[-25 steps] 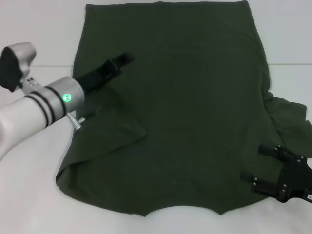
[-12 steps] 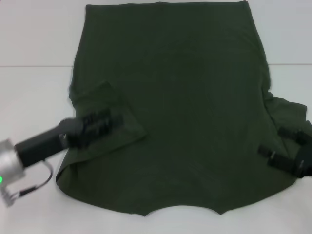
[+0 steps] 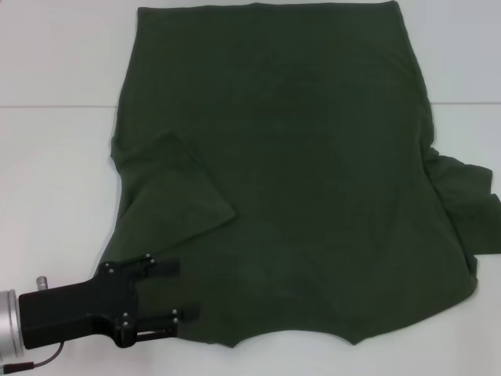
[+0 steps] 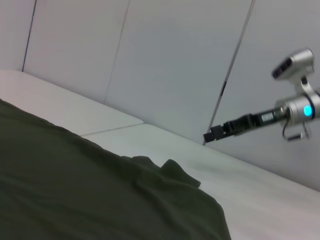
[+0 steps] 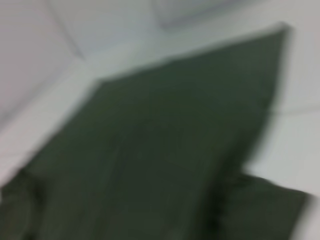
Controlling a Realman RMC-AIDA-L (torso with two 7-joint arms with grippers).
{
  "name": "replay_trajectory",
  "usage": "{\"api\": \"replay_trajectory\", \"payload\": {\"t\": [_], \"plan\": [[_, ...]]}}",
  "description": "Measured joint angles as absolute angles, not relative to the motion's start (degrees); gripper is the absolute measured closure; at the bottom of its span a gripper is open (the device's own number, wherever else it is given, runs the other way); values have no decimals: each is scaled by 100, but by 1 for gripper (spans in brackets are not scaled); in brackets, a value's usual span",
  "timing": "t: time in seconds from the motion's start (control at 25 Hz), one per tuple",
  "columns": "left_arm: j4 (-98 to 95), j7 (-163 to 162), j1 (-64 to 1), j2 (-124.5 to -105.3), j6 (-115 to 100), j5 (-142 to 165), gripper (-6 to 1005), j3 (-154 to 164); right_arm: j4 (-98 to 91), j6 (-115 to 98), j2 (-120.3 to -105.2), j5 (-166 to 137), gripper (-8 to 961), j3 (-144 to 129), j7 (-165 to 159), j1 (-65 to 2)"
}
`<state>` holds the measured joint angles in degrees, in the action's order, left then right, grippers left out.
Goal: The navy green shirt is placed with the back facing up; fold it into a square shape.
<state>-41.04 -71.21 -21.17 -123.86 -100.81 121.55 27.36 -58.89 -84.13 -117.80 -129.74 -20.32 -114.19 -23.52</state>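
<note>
The navy green shirt lies spread flat on the white table, plain side up, with its neckline at the near edge. Its left sleeve is folded in onto the body. The right sleeve still sticks out, rumpled. My left gripper is open at the shirt's near-left corner, its fingers over the cloth with nothing between them. The right gripper is out of the head view. In the left wrist view it shows far off, raised above the table beyond the shirt.
The white table has a seam line running across at mid-depth. Bare table surface lies left, right and near of the shirt. Pale wall panels stand behind the table.
My left gripper has drawn back from the folded sleeve to the near-left corner of the shirt. The right gripper has left the shirt's right edge and moved out of the head view.
</note>
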Motion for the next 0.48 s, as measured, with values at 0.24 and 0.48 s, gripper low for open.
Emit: {"api": "replay_trajectory", "payload": {"t": [0.24, 0.48], "plan": [[-4104, -7118, -2134, -12383, -10129, 12152, 176, 2741, -6157, -8699, -11062, -14438, 6, -2613, -13735, -2873], [-4077, -7116, -2150, -12384, -10147, 12133, 177, 2739, -5402, -8655, -10772, -15173, 6, -2679, -13953, -3623]]}}
